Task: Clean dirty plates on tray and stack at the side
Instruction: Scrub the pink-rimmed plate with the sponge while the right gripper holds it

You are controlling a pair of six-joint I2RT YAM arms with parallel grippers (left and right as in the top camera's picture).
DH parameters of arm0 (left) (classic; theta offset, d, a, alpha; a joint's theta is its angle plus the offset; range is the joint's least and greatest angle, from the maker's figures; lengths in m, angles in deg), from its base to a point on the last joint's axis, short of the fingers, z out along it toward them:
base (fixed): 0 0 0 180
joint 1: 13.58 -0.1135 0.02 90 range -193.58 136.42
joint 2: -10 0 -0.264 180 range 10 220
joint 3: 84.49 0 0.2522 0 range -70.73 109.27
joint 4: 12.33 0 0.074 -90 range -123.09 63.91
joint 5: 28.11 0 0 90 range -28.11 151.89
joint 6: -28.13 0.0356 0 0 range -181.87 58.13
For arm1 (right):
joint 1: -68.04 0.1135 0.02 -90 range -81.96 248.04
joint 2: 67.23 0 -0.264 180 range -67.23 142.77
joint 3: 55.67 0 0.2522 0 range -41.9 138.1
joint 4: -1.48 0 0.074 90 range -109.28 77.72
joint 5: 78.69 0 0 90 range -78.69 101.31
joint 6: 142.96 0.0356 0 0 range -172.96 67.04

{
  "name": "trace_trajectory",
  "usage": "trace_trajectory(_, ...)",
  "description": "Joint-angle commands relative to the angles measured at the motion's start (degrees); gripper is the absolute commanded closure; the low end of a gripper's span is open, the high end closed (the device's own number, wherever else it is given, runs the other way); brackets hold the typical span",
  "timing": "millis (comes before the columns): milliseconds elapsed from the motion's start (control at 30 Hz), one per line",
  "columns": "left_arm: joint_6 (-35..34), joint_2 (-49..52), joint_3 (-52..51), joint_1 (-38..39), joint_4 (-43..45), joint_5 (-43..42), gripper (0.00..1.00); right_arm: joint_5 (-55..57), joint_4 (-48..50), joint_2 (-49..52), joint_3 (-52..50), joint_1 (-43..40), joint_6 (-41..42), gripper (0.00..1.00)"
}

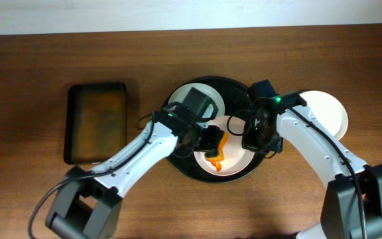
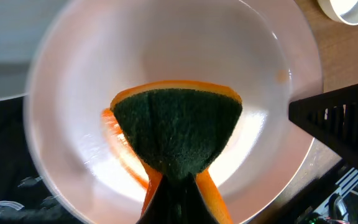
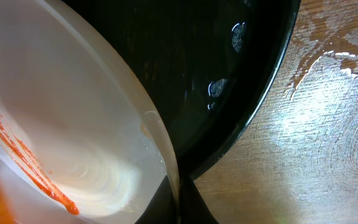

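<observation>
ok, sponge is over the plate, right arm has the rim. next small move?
Probably drag the sponge sideways across the orange streak: it lies unwiped beside the sponge, and the right gripper is pinching the plate rim, steadying it over the tray.

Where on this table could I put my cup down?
Bare table runs along the far edge, between the rectangular tray and the round tray, and at the front between the left arm and right arm. Crowded: the round tray, where the left tool's sponge is on a plate the right tool grips; another plate lies beside that tray.
</observation>
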Motion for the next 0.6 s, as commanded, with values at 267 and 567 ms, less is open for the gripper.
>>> trace_trajectory(267, -4.7, 9.1, 1.2, 6.2, 6.3, 2.2, 1.00, 1.1, -1.1, 0.4, -0.6, 0.5, 0.9, 0.96)
trace_trajectory(567, -4.7, 9.1, 1.2, 6.2, 4.6, -0.3, 1.00, 1.1, -1.9, 0.4, -0.6, 0.5, 0.9, 0.96)
